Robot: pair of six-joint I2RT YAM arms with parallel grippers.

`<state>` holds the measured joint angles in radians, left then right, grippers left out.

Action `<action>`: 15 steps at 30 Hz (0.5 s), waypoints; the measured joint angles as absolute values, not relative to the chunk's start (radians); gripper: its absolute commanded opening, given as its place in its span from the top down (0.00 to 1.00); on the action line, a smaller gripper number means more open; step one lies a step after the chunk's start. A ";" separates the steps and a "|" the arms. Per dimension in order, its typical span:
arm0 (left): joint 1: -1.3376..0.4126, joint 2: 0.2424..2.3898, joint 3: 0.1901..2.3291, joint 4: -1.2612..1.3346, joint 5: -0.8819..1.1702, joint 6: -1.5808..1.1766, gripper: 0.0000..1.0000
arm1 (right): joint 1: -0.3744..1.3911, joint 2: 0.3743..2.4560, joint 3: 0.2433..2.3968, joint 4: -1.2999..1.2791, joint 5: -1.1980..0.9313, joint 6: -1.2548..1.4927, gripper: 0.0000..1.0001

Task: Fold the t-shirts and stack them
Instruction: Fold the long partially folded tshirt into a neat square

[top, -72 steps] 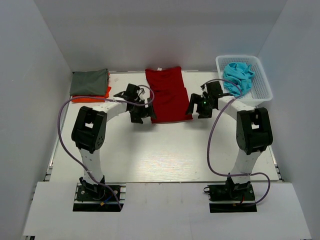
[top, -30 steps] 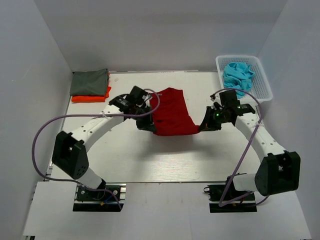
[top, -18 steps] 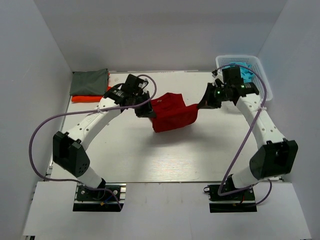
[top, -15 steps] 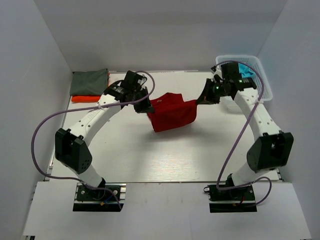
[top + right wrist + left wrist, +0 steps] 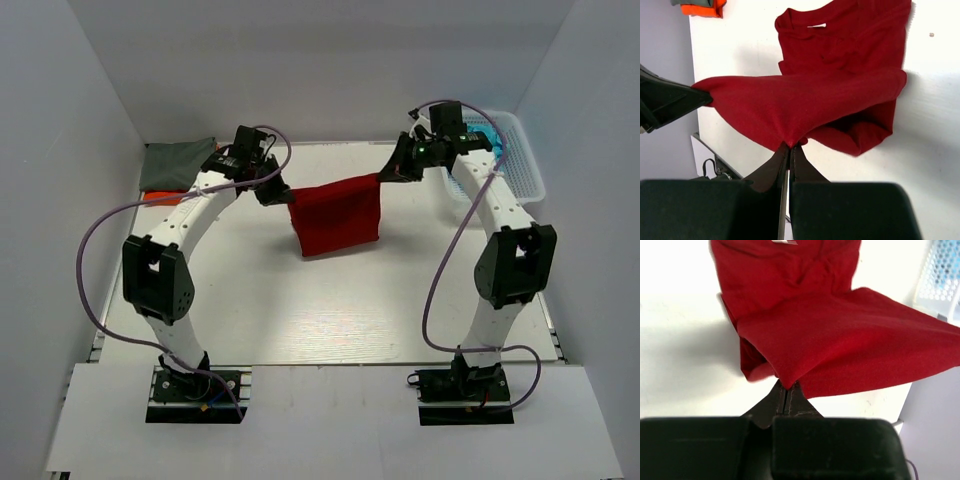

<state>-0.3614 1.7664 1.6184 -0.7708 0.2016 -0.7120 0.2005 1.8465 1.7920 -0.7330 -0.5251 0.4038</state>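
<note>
The dark red t-shirt (image 5: 335, 215) hangs stretched between my two grippers over the far middle of the table. Its lower part with the collar (image 5: 810, 25) still lies on the table. My left gripper (image 5: 277, 193) (image 5: 786, 387) is shut on the shirt's left corner, and my right gripper (image 5: 388, 172) (image 5: 790, 146) is shut on its right corner. A folded grey-green t-shirt (image 5: 178, 163) lies on a folded orange t-shirt (image 5: 702, 9) at the far left. The turquoise t-shirts are partly hidden behind my right forearm.
The white lattice basket (image 5: 528, 172) stands at the far right corner, under my right arm. White walls close the table in on the left, right and back. Both arms reach far forward, with purple cables looping beside them.
Both grippers rose and moved toward the back wall, carrying the red shirt's near edge. The cloth went from lying flat to hanging taut between them.
</note>
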 measured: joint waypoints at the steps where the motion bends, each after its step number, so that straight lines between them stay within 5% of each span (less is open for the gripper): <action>1: -0.354 1.782 1.626 -0.765 0.204 -0.710 1.00 | 0.201 1.868 1.806 -0.727 -0.531 0.404 1.00; 14: -0.281 1.995 1.777 -0.739 0.255 -0.698 1.00 | 0.199 2.109 1.952 -0.640 -0.577 0.440 1.00; 15: -0.276 2.003 1.781 -0.736 0.255 -0.699 0.94 | 0.199 2.132 1.961 -0.619 -0.582 0.448 0.93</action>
